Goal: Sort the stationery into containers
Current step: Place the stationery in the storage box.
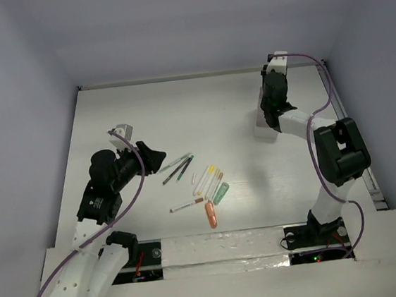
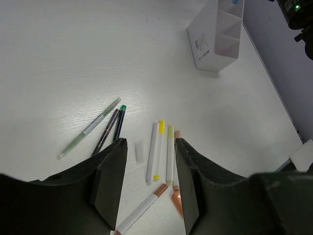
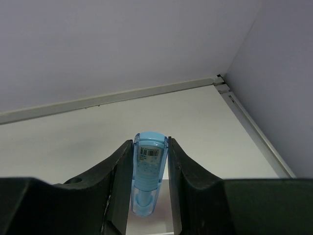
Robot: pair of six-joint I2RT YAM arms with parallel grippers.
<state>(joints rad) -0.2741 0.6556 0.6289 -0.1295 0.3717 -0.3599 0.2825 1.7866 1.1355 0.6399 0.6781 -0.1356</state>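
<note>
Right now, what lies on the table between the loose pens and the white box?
Only bare table between pens and box, shown in left wrist view.

Left claw [image 2: 150, 143]: mine, plain black.
Right claw [image 3: 149, 144]: mine too, the same black.
Blue piece [image 3: 148, 181]: see-through light blue; white label with a black barcode.
Table [image 1: 179, 108]: white, with a faint grain.
Box [image 2: 215, 39]: white, with small dark print on one side.
Markers [image 2: 158, 149]: white bodies, yellow caps.
Long pen [image 2: 90, 128]: clear, shading to pale green.
Thin pens [image 2: 107, 131]: dark; one has a green end.
Near pen [image 2: 142, 208]: white, with a reddish-brown tip.
Orange piece [image 2: 177, 199]: orange all over.
Green piece [image 1: 220, 193]: pale green.
Cables [image 1: 327, 99]: purple.
</note>
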